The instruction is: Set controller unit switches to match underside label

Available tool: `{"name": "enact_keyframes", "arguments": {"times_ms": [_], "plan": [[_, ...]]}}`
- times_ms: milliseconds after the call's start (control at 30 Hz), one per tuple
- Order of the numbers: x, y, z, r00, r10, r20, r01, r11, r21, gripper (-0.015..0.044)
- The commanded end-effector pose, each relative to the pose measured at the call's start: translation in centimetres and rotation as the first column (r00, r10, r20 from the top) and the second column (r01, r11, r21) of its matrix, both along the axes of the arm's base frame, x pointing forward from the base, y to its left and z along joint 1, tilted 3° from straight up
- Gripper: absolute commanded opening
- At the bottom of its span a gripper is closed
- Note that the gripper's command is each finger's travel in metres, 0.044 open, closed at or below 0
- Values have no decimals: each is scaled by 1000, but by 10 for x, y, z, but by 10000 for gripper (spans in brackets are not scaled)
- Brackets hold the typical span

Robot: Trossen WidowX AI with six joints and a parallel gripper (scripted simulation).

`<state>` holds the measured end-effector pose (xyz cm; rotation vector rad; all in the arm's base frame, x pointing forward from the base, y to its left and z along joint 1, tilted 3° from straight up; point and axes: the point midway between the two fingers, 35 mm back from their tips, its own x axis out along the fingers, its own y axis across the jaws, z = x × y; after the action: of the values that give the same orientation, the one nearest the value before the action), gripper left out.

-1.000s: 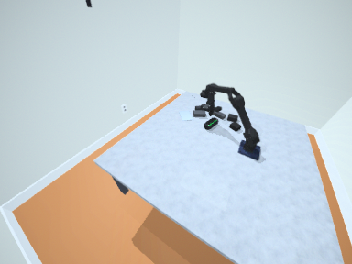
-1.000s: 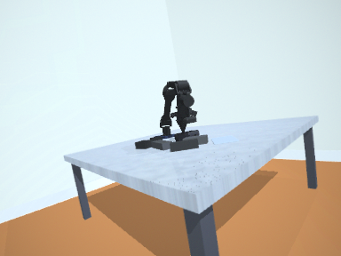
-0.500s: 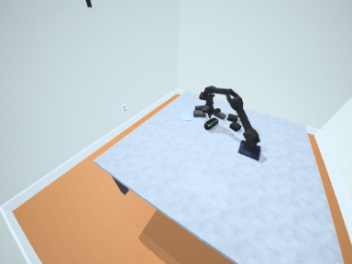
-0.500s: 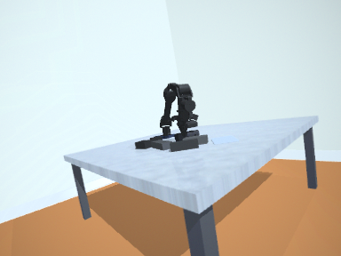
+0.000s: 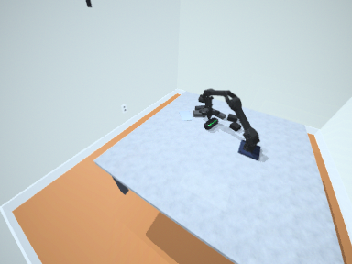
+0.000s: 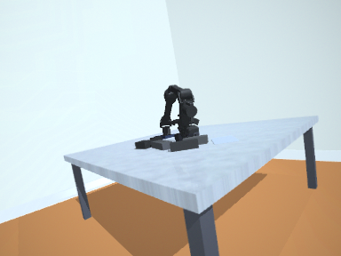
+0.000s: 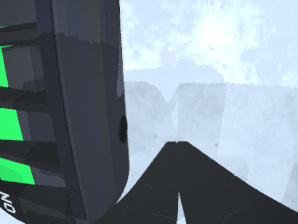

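Observation:
The dark grey controller unit (image 5: 213, 125) (image 7: 87, 110) lies on the bench with its switch side up. In the wrist view it fills the left side, close to the camera, and is cut off by the frame edge. Parts of several rockers with green ends show there, with the ON mark at the lower left; the full row of switches is not visible. My gripper (image 7: 176, 151) is shut and empty, its fingertips together just beside the unit's long side wall, near its rounded end. The label on the underside is hidden.
Dark modules (image 5: 232, 117) (image 5: 235, 126) (image 6: 184, 145) lie around the unit, with another dark block (image 6: 142, 144) at the left of the group in the exterior view. A pale blue square (image 5: 186, 116) (image 6: 225, 140) lies on the bench. The arm's base (image 5: 248, 150) stands beyond the modules.

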<state>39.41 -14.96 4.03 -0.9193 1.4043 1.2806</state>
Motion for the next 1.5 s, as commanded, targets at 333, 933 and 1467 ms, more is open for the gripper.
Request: {"name": "enact_keyframes", "arguments": {"times_ms": [333,933,1467], "plan": [[-4,1,-6,1000,-2,-11,2,1000,-2,0],[-11,2,-6,1000,-2,-11,2,1000,-2,0],[-20,3,-7,1000,-2,-12,2,1000,-1,0]]}}
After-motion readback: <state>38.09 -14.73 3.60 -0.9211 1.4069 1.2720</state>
